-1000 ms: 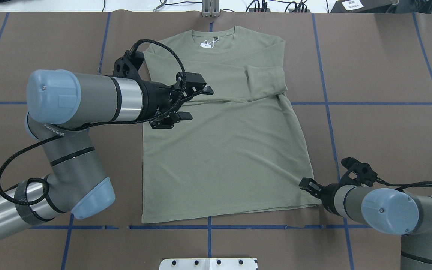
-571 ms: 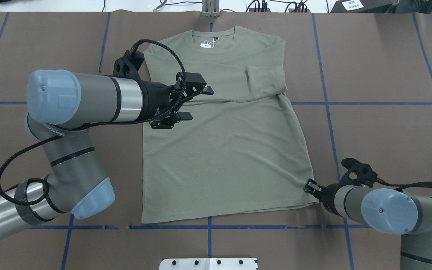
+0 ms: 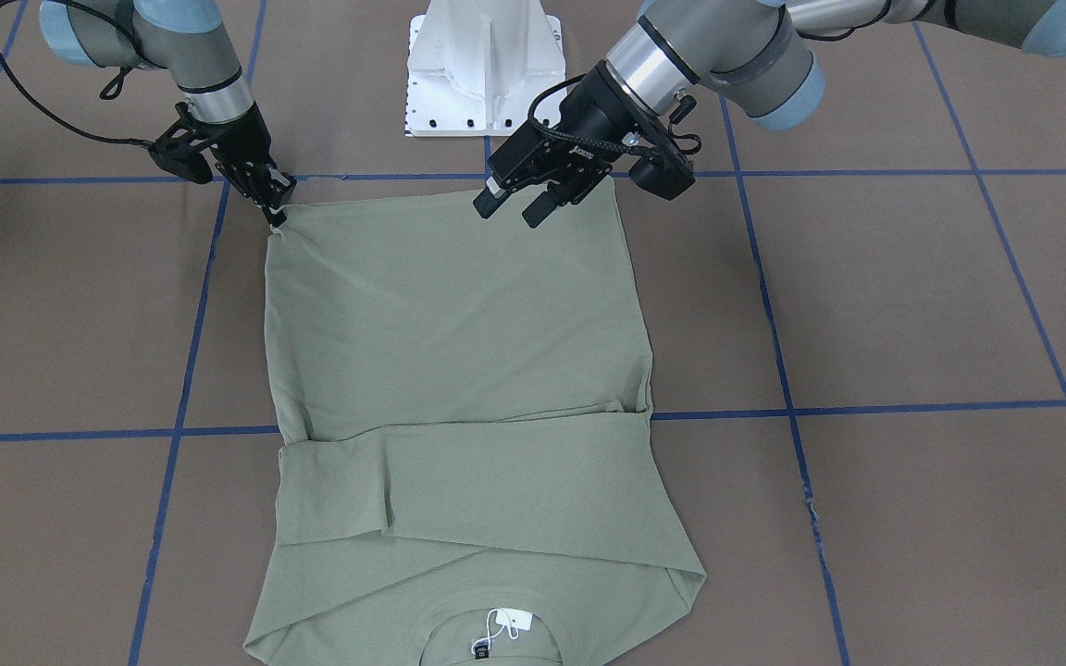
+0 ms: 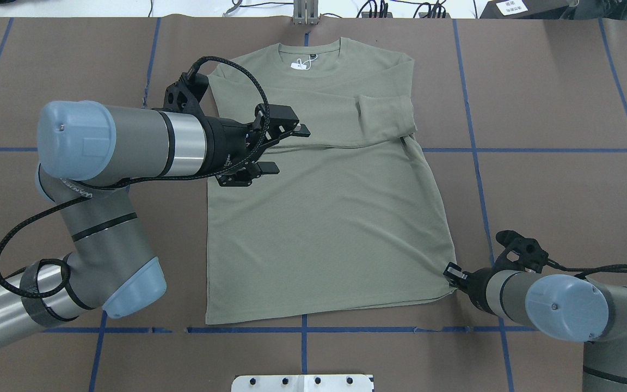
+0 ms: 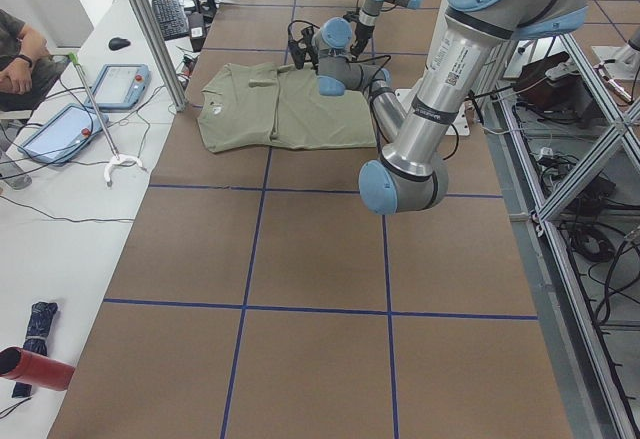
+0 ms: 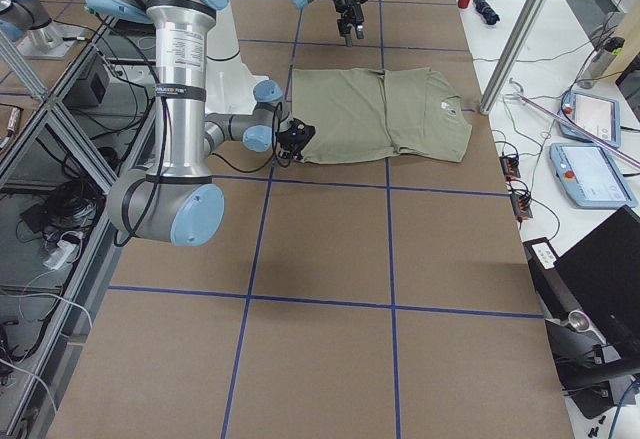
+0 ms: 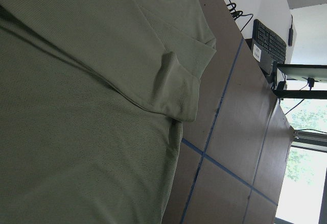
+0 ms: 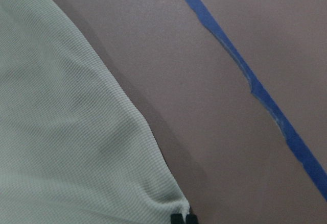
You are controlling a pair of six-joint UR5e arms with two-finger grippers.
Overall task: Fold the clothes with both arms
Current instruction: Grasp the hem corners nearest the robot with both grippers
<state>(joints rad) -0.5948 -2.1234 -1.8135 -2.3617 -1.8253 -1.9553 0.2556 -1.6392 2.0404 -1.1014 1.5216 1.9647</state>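
The olive-green shirt (image 4: pixel 324 218) is lying flat on the brown-covered table (image 4: pixel 553 196), with its collar pointing away from the robot and its hem lying nearest the robot's base. Both long sleeves are lying folded across the chest, and a white hang tag (image 4: pixel 298 65) is resting inside the collar. The hem corner on the robot's right side is being pinched by the right gripper (image 4: pixel 449 270), whose fingers are closed on the fabric. In the right wrist view the cloth is being drawn into small puckers at the fingertips (image 8: pixel 184 218), low against the table. The left gripper (image 4: pixel 289 151) is being held above the shirt's left half, near the edge of the folded sleeves. Its jaws are spread apart, nothing is being gripped between them, and it is hanging clear of the cloth.
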